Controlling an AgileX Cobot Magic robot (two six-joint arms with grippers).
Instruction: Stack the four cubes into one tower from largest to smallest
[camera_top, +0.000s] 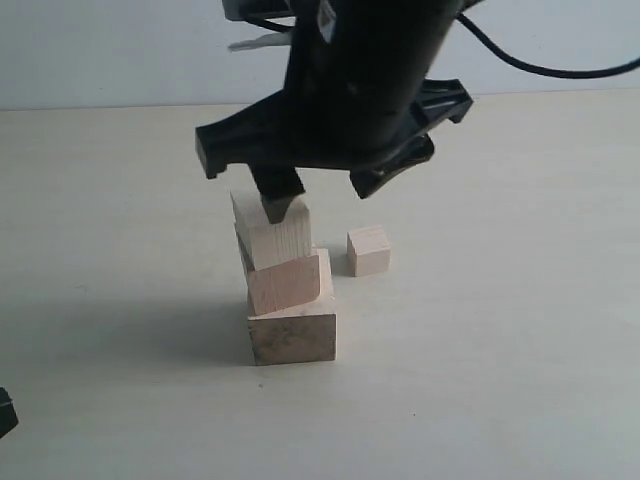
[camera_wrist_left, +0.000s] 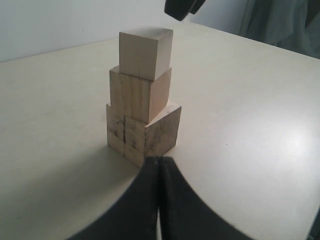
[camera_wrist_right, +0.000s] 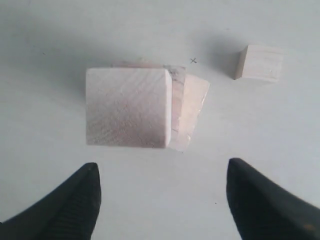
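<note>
1. Now, three cubes stand as a crooked tower on the desk; the small cube sits alone just beside its base.
2. Right pincer hangs over the tower, spread wide and holding nothing. The top cube lies just off its gap, the small cube further aside.
3. Left pincer is pressed together, raised, well off to the tower's side.
4. Best, I judge: rise straight clear of the tower, then take the small cube squarely by opposite faces and set it centred on top.
</note>
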